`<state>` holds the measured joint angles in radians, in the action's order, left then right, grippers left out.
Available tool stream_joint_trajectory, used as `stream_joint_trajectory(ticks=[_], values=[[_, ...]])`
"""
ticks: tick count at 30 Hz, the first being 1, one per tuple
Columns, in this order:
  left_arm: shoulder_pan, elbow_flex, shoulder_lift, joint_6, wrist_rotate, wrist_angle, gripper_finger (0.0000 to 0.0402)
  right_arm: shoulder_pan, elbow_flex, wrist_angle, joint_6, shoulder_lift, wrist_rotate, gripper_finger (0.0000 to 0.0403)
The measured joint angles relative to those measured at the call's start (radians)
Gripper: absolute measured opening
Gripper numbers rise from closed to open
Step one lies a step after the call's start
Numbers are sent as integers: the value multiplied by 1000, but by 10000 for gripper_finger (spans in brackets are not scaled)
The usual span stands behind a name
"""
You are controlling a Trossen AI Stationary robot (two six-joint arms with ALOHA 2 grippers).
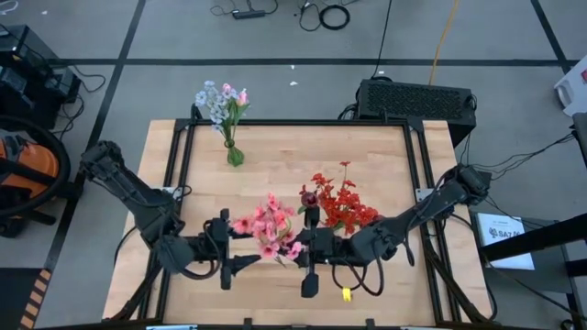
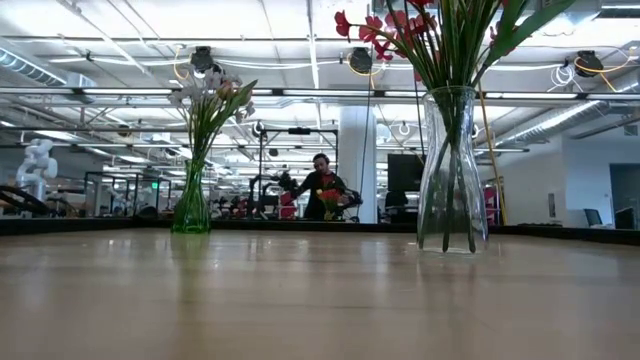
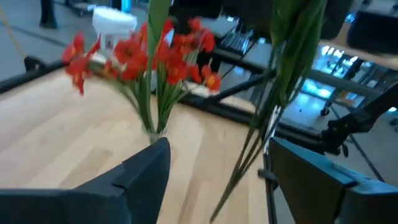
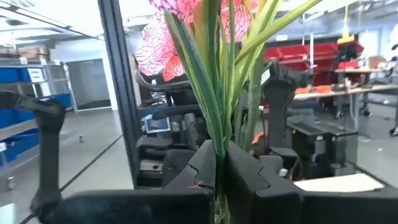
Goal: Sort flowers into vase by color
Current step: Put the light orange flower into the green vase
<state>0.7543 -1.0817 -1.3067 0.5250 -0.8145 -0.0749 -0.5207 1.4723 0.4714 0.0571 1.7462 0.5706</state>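
The pink flowers [image 1: 271,231] sit in mid-table toward the front edge, their green stems [image 4: 219,118] pinched upright between the closed fingers of the right gripper [image 4: 221,177]. The left gripper [image 1: 229,252] waits just beside them, fingers [image 3: 134,174] spread apart around nothing. Close behind stands the clear vase [image 2: 452,170] of red flowers [image 1: 341,202]. The green vase [image 2: 191,205] of pale flowers [image 1: 220,101] stands well apart by the far edge, with bare table [image 1: 367,147] around it.
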Motion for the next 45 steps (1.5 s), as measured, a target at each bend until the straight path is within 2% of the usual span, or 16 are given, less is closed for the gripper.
stream_joint_trajectory(ticks=[6, 12, 23, 27, 34, 35, 41, 45], values=[[-38, 0, 0, -116, 113, 80, 281, 24, 0, 63, -58, 0, -1, 8], [-72, 0, 0, -164, 119, 107, 281, 55, 0, 77, -42, 0, -135, 9], [-135, 0, 0, -167, 158, 129, 274, 91, 0, 69, -45, 0, -165, 9], [-144, 0, 0, -167, 175, 151, 219, 95, 0, 63, -47, 0, -178, 9], [-152, 0, 0, -177, 188, 158, 32, 96, 0, 51, -48, 0, -168, 9], [-150, 0, -1, -186, 193, 161, 17, 97, 0, 51, -47, 0, -166, 9], [-148, 1, -1, -201, 186, 186, 12, 96, 0, 54, -9, 0, -135, 10], [-149, 1, -1, -198, 177, 189, 11, 96, 0, 46, 34, -5, -125, 31]])
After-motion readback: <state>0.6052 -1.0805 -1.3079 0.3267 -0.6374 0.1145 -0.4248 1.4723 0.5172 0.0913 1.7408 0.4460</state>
